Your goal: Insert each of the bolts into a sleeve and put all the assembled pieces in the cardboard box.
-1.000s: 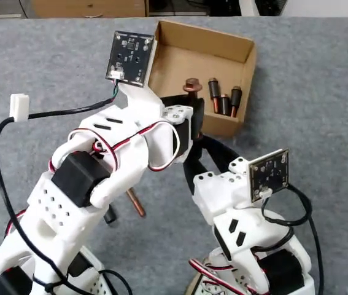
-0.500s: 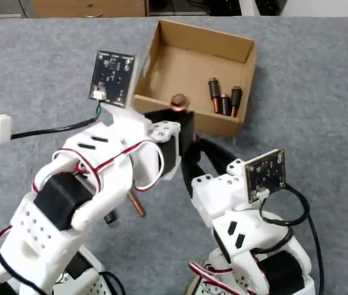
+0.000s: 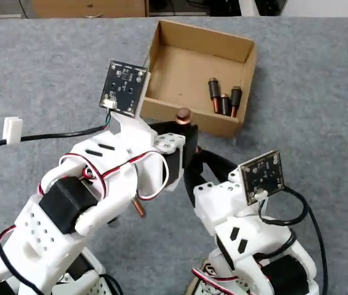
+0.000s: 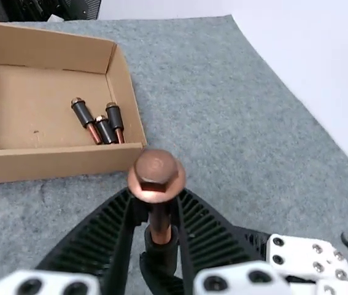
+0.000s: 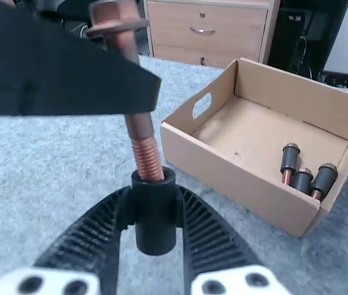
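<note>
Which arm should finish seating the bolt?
Left: the left gripper holds the bolt from above, its tip entering the sleeve, which the right gripper grips below.

Copper bolt (image 5: 138, 132) upright, threaded tip at black sleeve (image 5: 154, 212) mouth, three assembled pieces (image 3: 224, 103) lying in open cardboard box (image 3: 180, 67)

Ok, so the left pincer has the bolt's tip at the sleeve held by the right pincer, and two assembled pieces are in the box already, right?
Not quite: the cardboard box holds three assembled pieces, not two, as the left wrist view shows. The rest stands: the left pincer has the bolt with its tip at the sleeve held by the right pincer.
</note>
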### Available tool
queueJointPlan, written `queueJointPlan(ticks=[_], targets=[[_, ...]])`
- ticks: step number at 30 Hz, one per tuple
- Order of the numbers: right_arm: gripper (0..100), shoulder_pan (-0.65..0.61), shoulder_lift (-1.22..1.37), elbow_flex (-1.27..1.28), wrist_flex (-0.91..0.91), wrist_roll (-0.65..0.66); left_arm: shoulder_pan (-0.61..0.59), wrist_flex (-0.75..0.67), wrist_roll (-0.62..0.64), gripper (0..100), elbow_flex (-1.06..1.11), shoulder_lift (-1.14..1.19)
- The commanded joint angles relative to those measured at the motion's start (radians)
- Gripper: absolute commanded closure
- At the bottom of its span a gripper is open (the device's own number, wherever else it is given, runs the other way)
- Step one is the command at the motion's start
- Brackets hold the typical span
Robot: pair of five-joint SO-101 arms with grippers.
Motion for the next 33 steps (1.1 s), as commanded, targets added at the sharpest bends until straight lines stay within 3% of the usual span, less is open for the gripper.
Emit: queueJointPlan(ticks=[1, 16, 22, 33], targets=[[99.7, -0.030, -0.005, -0.068, 0.025, 0.037, 0.028, 0.040, 0.009, 98, -0.002, -0.001], [99.7, -0.061, -0.053, -0.065, 0.063, 0.041, 0.058, 0.074, 0.009, 98, 0.006, -0.002], [99.7, -0.061, -0.097, -0.067, 0.112, 0.041, 0.066, 0.103, 0.028, 83, 0.006, -0.001], [99.7, -0.056, -0.102, -0.079, 0.106, 0.040, 0.057, 0.106, 0.038, 82, 0.023, -0.008]])
